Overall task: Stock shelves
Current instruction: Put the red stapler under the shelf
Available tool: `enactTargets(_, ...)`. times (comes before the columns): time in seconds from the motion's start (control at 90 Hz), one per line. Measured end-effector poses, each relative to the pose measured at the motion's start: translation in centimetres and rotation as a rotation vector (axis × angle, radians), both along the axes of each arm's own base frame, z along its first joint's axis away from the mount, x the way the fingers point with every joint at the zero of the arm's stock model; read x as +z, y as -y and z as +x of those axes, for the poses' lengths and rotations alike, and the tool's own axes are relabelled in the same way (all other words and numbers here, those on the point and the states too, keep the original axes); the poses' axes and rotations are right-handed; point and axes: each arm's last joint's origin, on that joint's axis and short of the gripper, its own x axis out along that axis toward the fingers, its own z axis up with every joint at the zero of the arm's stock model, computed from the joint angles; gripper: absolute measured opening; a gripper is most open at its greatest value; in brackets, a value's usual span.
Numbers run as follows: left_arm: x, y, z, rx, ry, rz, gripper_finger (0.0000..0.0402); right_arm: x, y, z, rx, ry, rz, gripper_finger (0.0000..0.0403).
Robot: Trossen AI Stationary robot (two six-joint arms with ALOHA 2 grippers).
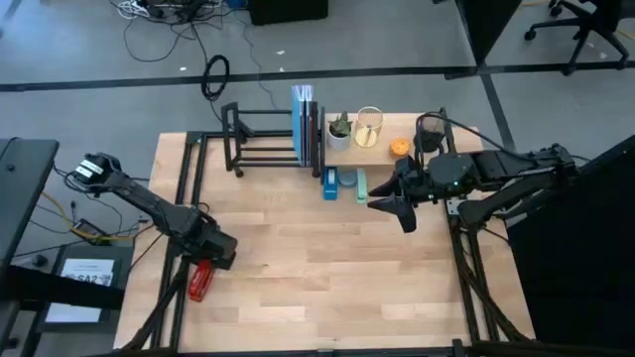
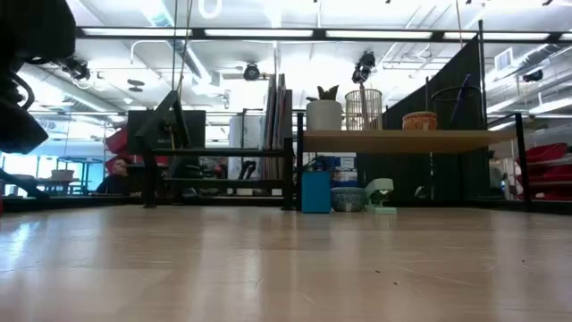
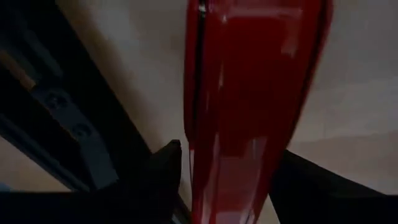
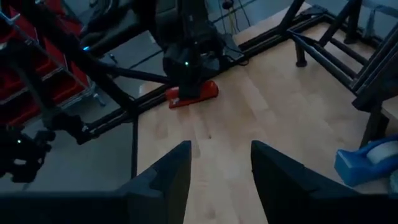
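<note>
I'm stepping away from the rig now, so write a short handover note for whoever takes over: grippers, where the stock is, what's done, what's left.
Left gripper: down at the table's near left edge, jaws either side of a red item that lies flat on the wood; not lifted yet.
Right gripper: open and empty, hovering in front of the wooden shelf.
Black rack: holds upright books at its right end, otherwise bare.
Wooden shelf: plant pot, wire basket and an orange item on top; a blue tape dispenser and two small items below.
Left to do: lift the red item and shelve it.
</note>
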Motion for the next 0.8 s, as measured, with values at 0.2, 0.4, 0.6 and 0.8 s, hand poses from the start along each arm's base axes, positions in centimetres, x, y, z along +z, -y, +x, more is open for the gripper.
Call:
enactTargets(0.2, 0.7, 0.7, 1.8, 0.122, 0.161, -0.023, 0.0112, 0.0, 0.0, 0.0, 0.000, 0.000, -0.001, 0.0137)
enactTargets(0.4, 3.2, 1.2, 4.7, 0.390, 0.412, 0.074, 0.0112, -0.1, 0.0, 0.0, 0.003, -0.005, -0.010, 0.0137)
enactTargets(0.6, 3.9, 1.9, 8.7, 0.513, 0.411, 0.109, 0.0112, -0.5, 0.0, -0.2, 0.020, -0.051, -0.059, 0.0137)
enactTargets(0.8, 3.4, 2.0, 15.3, 0.553, 0.431, 0.128, 0.0112, -1.0, 0.1, -0.4, 0.024, -0.105, -0.074, 0.0137)
